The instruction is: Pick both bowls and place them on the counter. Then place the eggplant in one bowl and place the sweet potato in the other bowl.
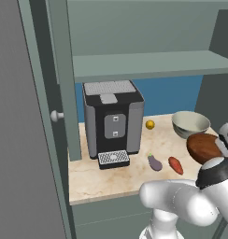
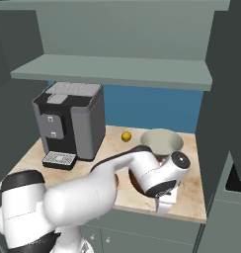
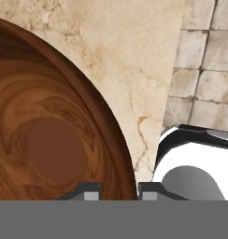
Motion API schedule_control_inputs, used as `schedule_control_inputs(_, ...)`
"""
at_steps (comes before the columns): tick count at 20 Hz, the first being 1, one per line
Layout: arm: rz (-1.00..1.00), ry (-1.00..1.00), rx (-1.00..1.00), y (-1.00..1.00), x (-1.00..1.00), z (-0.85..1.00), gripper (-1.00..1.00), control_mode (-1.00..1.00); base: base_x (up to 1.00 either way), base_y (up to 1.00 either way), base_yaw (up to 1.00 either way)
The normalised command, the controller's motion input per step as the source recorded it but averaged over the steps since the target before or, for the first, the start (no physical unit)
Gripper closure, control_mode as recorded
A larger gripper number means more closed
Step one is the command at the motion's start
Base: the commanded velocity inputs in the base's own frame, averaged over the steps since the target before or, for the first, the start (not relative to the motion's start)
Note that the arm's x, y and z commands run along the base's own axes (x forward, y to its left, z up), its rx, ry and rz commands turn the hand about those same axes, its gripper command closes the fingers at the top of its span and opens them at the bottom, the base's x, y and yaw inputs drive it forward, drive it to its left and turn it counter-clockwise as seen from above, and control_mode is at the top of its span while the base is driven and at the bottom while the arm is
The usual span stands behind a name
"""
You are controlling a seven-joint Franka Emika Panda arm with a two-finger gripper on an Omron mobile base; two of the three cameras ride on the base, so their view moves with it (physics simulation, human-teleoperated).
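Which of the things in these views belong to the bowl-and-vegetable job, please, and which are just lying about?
For the job:
wooden bowl, its rim between the jaws
grey bowl, on the counter
eggplant
sweet potato

Lying about:
coffee machine
yellow ball
shelf

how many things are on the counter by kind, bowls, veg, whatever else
bowls: 2, the grey-beige bowl and the wooden bowl, its rim between the gripper fingers
vegetables: 2, the eggplant and the sweet potato
yellow ball: 1
coffee machine: 1
total: 6
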Motion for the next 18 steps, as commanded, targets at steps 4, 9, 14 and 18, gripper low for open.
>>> schedule_control_inputs(4,0.00,0.00,0.00,-0.13,0.14,-0.31,1.00,-1.00,0.00,0.00,0.00)
schedule_control_inputs(9,0.00,0.00,0.00,-0.06,0.01,-0.07,1.00,-1.00,0.00,0.00,0.00)
schedule_control_inputs(14,0.00,0.00,0.00,0.00,0.02,0.04,-1.00,-1.00,0.00,0.00,0.00)
schedule_control_inputs(18,0.00,0.00,0.00,0.00,0.00,0.11,-1.00,-1.00,0.00,0.00,0.00)
